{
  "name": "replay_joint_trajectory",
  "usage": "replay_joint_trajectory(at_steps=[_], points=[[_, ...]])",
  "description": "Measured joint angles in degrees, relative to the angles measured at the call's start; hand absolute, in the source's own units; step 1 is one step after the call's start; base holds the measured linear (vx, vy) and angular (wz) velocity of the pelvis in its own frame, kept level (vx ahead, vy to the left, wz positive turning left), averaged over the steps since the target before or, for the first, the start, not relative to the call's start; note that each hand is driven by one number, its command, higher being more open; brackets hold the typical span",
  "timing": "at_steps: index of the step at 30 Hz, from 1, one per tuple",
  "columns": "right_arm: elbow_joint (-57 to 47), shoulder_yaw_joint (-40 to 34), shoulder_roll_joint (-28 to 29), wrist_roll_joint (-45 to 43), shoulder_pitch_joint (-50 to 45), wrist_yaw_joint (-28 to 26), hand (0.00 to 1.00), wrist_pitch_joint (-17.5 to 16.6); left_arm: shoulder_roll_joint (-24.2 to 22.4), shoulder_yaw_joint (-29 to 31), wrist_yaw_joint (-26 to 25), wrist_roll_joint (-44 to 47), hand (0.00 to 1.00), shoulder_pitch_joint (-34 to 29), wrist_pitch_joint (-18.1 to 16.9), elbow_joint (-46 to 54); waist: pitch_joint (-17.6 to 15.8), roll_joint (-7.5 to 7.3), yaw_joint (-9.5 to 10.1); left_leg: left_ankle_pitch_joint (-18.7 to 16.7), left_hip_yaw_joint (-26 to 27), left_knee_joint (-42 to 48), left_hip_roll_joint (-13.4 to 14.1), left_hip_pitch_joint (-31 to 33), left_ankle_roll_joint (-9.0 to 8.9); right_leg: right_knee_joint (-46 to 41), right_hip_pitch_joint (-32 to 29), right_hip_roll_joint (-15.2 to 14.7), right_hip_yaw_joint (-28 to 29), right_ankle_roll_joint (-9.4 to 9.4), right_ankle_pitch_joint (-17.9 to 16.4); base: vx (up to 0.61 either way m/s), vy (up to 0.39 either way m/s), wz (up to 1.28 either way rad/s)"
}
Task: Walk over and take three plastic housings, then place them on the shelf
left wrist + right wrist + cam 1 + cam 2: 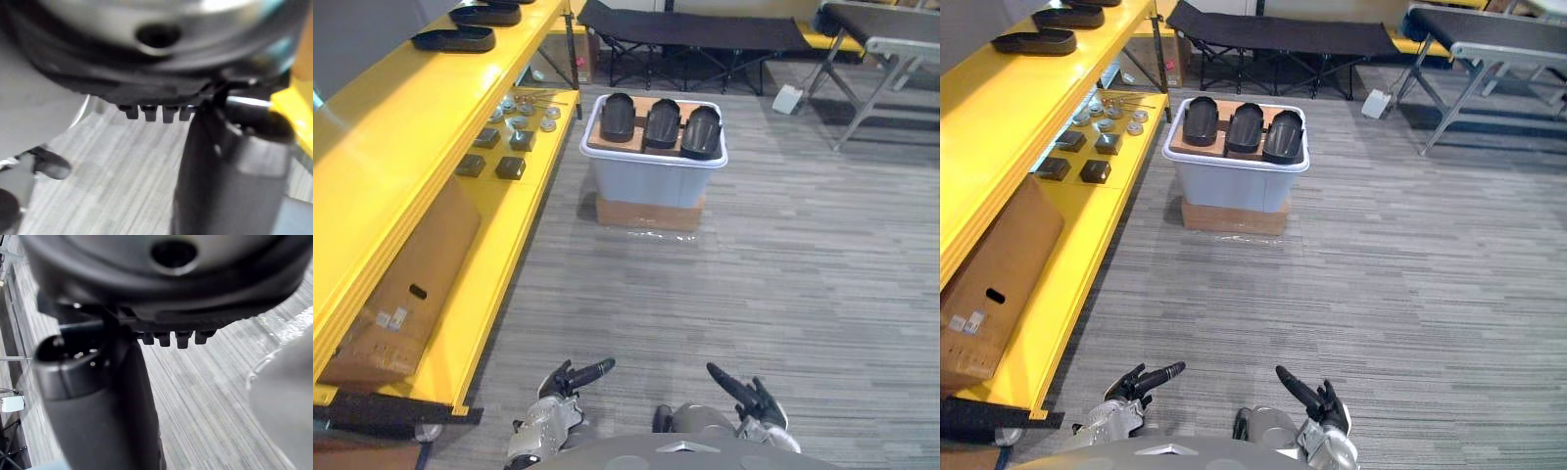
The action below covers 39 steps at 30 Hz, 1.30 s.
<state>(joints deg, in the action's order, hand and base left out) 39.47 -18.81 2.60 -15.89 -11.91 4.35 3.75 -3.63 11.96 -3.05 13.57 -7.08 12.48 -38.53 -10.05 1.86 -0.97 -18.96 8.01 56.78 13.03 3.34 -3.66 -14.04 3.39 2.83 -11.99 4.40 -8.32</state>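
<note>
A black cot (695, 31) (folding legs) stands on grey striped carpet (803, 255).

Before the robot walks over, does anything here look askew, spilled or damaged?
Nothing looks spilled or damaged. The three plastic housings lie in a neat row on top of the grey bin. One oddity: the large cardboard box on the lower level of the yellow shelf leans at a slant.

Three black housings (662, 122) lie side by side in a row on top of a pale bin (651, 181) on a cardboard box. They are glossy, rounded shells, each set lengthwise. The yellow shelf (401, 117) stands to the left, near the bin.
</note>
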Motion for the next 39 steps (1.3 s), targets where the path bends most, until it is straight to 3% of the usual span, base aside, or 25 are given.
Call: replay_joint_trajectory(at_steps=[3, 5, 6, 7, 8, 9, 10, 11, 14, 16, 17, 18, 21, 23, 25, 27, 28, 29, 30, 32, 33, 35, 36, 38, 39], points=[[3.83, -0.34, -0.9, 0.45, 2.94, 0.3, 1.0, -0.52, -0.15, -0.13, 1.82, -0.34, 1.0, 0.2, -1.25, 1.0, -0.42, -0.97, 2.34, -0.89, -3.01, -5.6, -4.99, 5.18, 0.4, 4.21, 5.48, -0.83, 3.92, 0.32, -0.21, 0.45, -0.052, -0.72], [3.51, 0.56, -1.05, 1.09, 5.52, 1.29, 1.0, -0.42, -0.19, -0.59, 2.93, -0.64, 1.0, 0.08, -2.8, 3.23, -0.99, -1.58, 3.97, 0.82, -5.35, -20.42, -9.73, 11.55, 0.59, 6.18, 7.5, -2.72, 8.97, -0.61, -1.22, 0.38, 0.11, -1.08], [3.01, 1.36, -1.22, 1.22, 5.66, 1.32, 1.0, -0.27, -0.19, -0.58, 2.93, -0.77, 1.0, 0.03, -3.26, 3.51, -1.09, -1.51, 4.2, 2.82, -6.41, -24.85, -10.57, 12.76, 0.22, 6.44, 8.01, -3.0, 10.02, -0.9, -1.72, 0.38, 0.19, -0.96], [2.16, 1.53, -1.26, 1.67, 5.84, 1.25, 1.0, 0.16, -0.18, -0.21, 2.73, -1.05, 1.0, -0.29, -3.77, 4.27, -1.72, -0.87, 4.67, 7.74, -8.67, -34.6, -11.04, 13.06, -0.39, 6.46, 9.53, -3.09, 12.12, -2.04, -3.37, 0.37, 0.216, -0.8], [2.07, 1.74, -1.24, 2.01, 5.82, 1.28, 1.0, 0.75, -0.14, 0.26, 2.37, -1.35, 1.0, -0.55, -3.84, 4.18, -2.02, -0.5, 5.05, 13.71, -8.76, -36.84, -10.49, 12.59, 0.38, 6.05, 11.08, -2.84, 13.98, -2.82, -5.19, 0.41, 0.259, -1.06], [2.08, 3.51, -0.95, 2.12, 5.77, 1.54, 1.0, 1.96, 0.28, 0.45, 1.84, -2.6, 1.0, -1.7, -3.83, 4.45, -1.98, -0.69, 5.76, 17.7, -7.95, -36.07, -11.34, 10.57, 3.2, 4.51, 12.39, -3.82, 16.73, -3.0, -7.77, 0.43, 0.267, -0.87], [1.55, 5.14, -0.69, 2.07, 5.9, 1.47, 1.0, 2.21, 1.48, 0.82, 1.3, -3.11, 1.0, -1.74, -3.66, 4.72, -1.94, -2.94, 5.65, 15.54, -6.69, -33.67, -12.22, 10.62, 4.81, 3.61, 12.61, -5.25, 17.68, -3.52, -9.01, 0.56, 0.287, -0.71], [0.51, 6.39, -0.7, 2.05, 5.84, 1.11, 1.0, 2.26, 2.29, 1.02, 0.64, -3.02, 1.0, -1.78, -3.69, 4.62, -2.12, -3.9, 5.49, 12.83, -5.78, -30.78, -12.55, 11.54, 5.55, 2.85, 12.58, -6.04, 18.91, -4.05, -9.51, 0.47, 0.211, -0.38], [-1.18, 6.91, -0.76, 2.64, 5.16, 1.04, 1.0, 2.95, 3.11, 1.02, -0.86, -2.43, 1.0, -1.94, -2.25, 4.14, -2.32, -4.25, 5.48, 6.82, -4.05, -26.6, -13.24, 10.78, 6.79, -6.67, 10.07, -6.81, 20.34, -4.64, -9.21, 0.48, 0.218, -0.22], [-0.97, 6.79, -0.58, 3.86, 3.99, 0.68, 1.0, 3.07, 3.78, 0.28, -0.98, -2.41, 1.0, -1.67, -2.16, 2.79, -2.55, -4.68, 5.4, 5.11, -3.62, -29.31, -15.13, 5.81, 7.8, -25.16, 3.37, -7.38, 20.5, -11.85, -4.82, 0.41, 0.156, 0.08], [0.09, 6.83, -0.26, 4.48, 3.42, 0.04, 1.0, 2.91, 4.25, -0.02, -1.11, -2.42, 1.0, -1.27, -2.3, 1.85, -2.87, -5.09, 5.14, 4.42, -4.03, -31.27, -16.69, 1.57, 9.07, -38.63, -1.79, -7.82, 20.68, -18.12, -0.07, 0.43, 0.081, 0.27], [1.01, 6.24, -0.61, 5.29, 3.26, -0.51, 1.0, 2.85, 4.29, -0.2, -1.57, -2.42, 1.0, -1.28, -2.72, 0.7, -2.97, -4.93, 4.65, 3.5, -4.71, -32.16, -17.4, -1.97, 9.55, -47.62, -6.04, -7.94, 19.63, -16.69, -0.92, 0.43, 0.048, 0.38], [2.16, 5.66, -0.87, 6.23, 2.9, 0.12, 1.0, 0.41, 3.89, -0.42, -1.93, -1.84, 1.0, -1.16, -3.8, -0.34, -3.08, -3.91, 3.48, 2.55, -7.54, -35.79, -17.3, -7.81, 9.77, -49.8, -13.59, -9.84, 12.71, -11.99, -3.65, 0.46, -0.035, 0.55], [2.14, 3.15, -0.92, 6.25, 2.52, 0.81, 1.0, -0.64, 2.61, -0.36, -1.85, -0.38, 1.0, -0.26, -3.83, -0.59, -3.13, -2.17, 3.3, 1.65, -10.82, -38.58, -13.84, -11.93, 8.15, -37.7, -18.27, -10.63, 6.67, -8.91, -5.52, 0.53, -0.157, 0.71], [2.3, 1.4, -1.19, 6.13, 2.46, 1.27, 1.0, -1.5, 1.67, -0.3, -1.69, -0.01, 1.0, -0.41, -3.81, -1.05, -3.12, -0.86, 3.43, 0.29, -11.38, -40.22, -10.15, -15.14, 5.59, -21.09, -18.17, -10.01, 4.49, -8.95, -4.39, 0.53, -0.198, 0.42], [2.5, 1.33, -0.22, 6.22, 1.41, 1.14, 1.0, -3.07, 1.77, 0.75, -1.32, 0.06, 1.0, -0.54, -3.66, -1.55, -2.13, -2.31, 3.5, -2.24, -11.93, -40.29, -8.36, -17.72, 1.72, -6.14, -18.02, -9.54, 7.53, -8.36, 5.42, 0.51, -0.275, 0.23], [2.56, 1.39, 0.12, 6.31, 0.85, 1.11, 1.0, -3.3, 1.93, 1.42, -1.26, 0.06, 1.0, -0.58, -3.66, -1.53, -1.51, -3.32, 3.5, -3.04, -12.51, -40.19, -8.45, -18.35, 0.94, -3.91, -18.1, -9.93, 8.27, -8.41, 10.24, 0.54, -0.345, 0.25], [2.82, 0.82, -0.18, 6.1, 0.71, 0.23, 1.0, -3.43, 1.24, 2.6, -1.57, 0.32, 1.0, 0.3, -3.8, -3.47, -0.63, -2.6, 3.48, -5.03, -13.69, -39.63, -6.93, -19.89, -0.55, -6.61, -18.57, -9.22, 7.5, -8.35, 12.41, 0.52, -0.335, 0.32], [3.02, 0.68, -1.48, 6.55, 1.27, 0.18, 1.0, -4.06, 0.02, 2.48, -1.68, 0.35, 1.0, 0.9, -3.61, -3.69, 0.43, -1.07, 2.92, -4.24, -14.08, -38.82, -4.88, -19.43, -1.48, -7.75, -18.37, -7.87, 6.45, -7.47, 9.48, 0.5, -0.323, 0.25], [2.98, 0.78, -2.21, 6.6, 2.44, 0.06, 1.0, -4.84, -0.9, 1.63, -1.56, 1.51, 1.0, 1.68, -3.67, -3.87, 0.65, -0.04, 2.36, -0.96, -14.04, -39.04, -3.53, -19.71, -1.71, -9.84, -18.51, -7.08, 5.34, -6.23, 6.77, 0.47, -0.332, 0.16], [2.92, 0.88, -1.7, 6.57, 2.48, 0.06, 1.0, -5.13, -0.95, 1.64, -1.25, 2.69, 1.0, 2.27, -3.45, -4.35, 0.6, -0.67, 1.93, 2.4, -14.1, -37.78, -3.59, -19.42, -1.81, -11.49, -18.12, -7.45, 4.6, -5.61, 4.41, 0.44, -0.363, 0.21], [2.88, 1.38, -0.89, 6.56, 1.98, 0.08, 1.0, -5.24, -0.95, 1.72, -1.24, 3.53, 1.0, 2.33, -3.43, -4.35, 0.31, -1.08, 1.69, 4.92, -13.73, -32.21, -3.6, -16.8, -1.53, -10.79, -16.59, -7.31, 4.1, -5.14, 3.36, 0.25, -0.268, 0.24], [2.38, 1.62, -0.61, 6.57, 1.22, -0.16, 1.0, -5.14, -0.89, 2.46, -1.11, 3.75, 1.0, 2.09, -3.34, -4.29, -0.72, -1.85, 1.91, 8.46, -11.79, -21.27, -2.55, -11.95, -2.06, -6.8, -12.45, -6.89, 3.77, -4.82, 3.22, 0.17, -0.193, 0.25], [0.15, 1.43, -0.09, 6.71, -1.25, 0.16, 1.0, -5.45, -0.91, 3.19, -1.26, 3.74, 1.0, 2.13, -3.3, -3.87, -1.04, -1.3, 1.92, 3.4, -6.58, -17.11, 0.68, -7.52, -3.64, -2.35, -7.14, -6.53, 1.38, -4.41, 3.52, 0.2, -0.176, 0.42], [-2.14, 1.67, -0.18, 8.34, -3.34, -0.06, 1.0, -6.11, -0.92, 2.86, -1.19, 3.74, 1.0, 2.05, -3.55, -3.57, -1.07, -1.29, 1.75, 2.33, -2.17, -21.85, 1.48, -6.59, -3.06, -0.4, -4.75, -6.8, -0.04, -4.31, 3.61, 0.15, -0.136, 0.46]])
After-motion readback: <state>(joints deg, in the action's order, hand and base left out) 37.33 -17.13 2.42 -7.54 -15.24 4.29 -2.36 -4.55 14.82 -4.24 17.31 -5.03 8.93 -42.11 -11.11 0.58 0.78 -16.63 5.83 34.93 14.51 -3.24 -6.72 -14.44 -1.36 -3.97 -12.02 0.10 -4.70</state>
